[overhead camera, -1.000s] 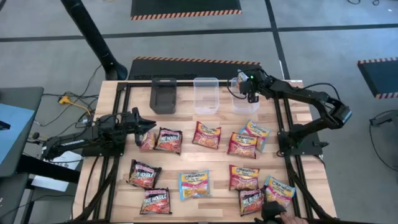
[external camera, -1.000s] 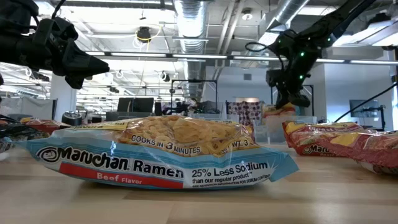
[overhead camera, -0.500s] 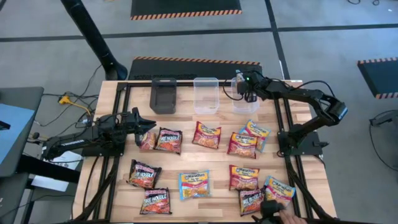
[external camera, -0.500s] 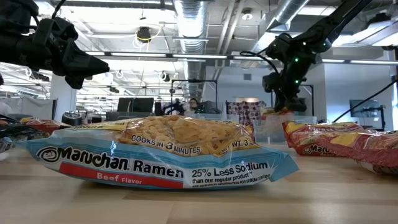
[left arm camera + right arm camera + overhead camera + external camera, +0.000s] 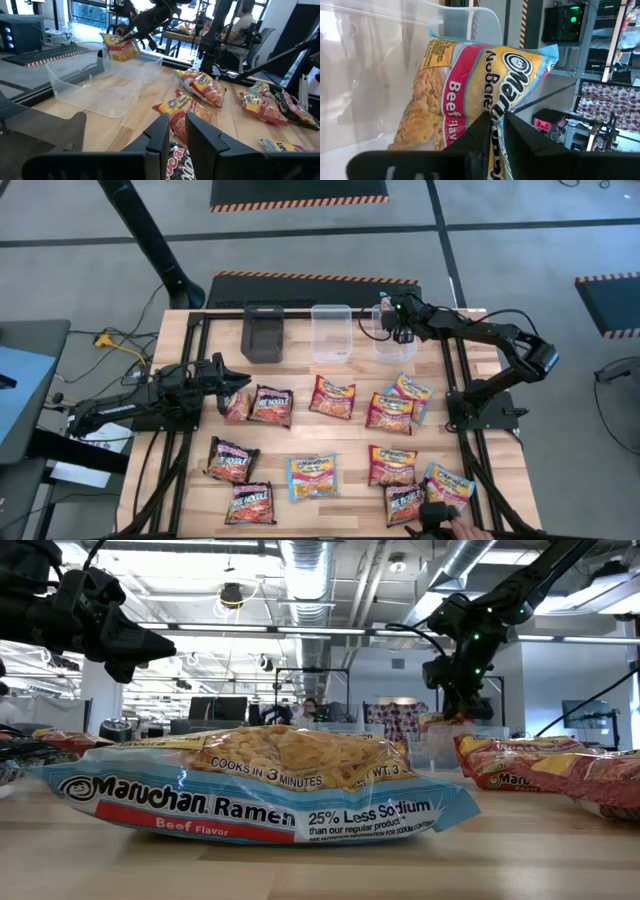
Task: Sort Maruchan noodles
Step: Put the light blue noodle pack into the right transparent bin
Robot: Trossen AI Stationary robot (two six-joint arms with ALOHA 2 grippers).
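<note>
Maruchan packets, dark, red-orange and light blue, lie flat across the wooden table (image 5: 300, 435). My right gripper (image 5: 398, 330) is at the far right, over a clear bin (image 5: 392, 342), and is partway open on a light blue and yellow beef packet (image 5: 470, 85). That packet (image 5: 120, 47) also shows in the left wrist view. My left gripper (image 5: 238, 383) is open and hovers at the table's left, above a red-orange packet beside a dark packet (image 5: 175, 160). My right gripper has the beef packet between its two fingers at the blue border beside the logo (image 5: 492, 107), coming from above and pointing down. The packet hangs tilted below the fingers, lifted clear, over the clear bin's mouth (image 5: 107, 80).
A black bin (image 5: 265, 335) and a second clear bin (image 5: 332, 332) stand along the far edge, left of the one under my right gripper. A blue packet (image 5: 270, 790) lies close to the low camera. A person's hand (image 5: 465, 530) shows at the near right edge.
My right gripper has carried the packet a little toward the table's left and far edge over the clear bin, then held still. Its fingers have opened partway on the packet.
</note>
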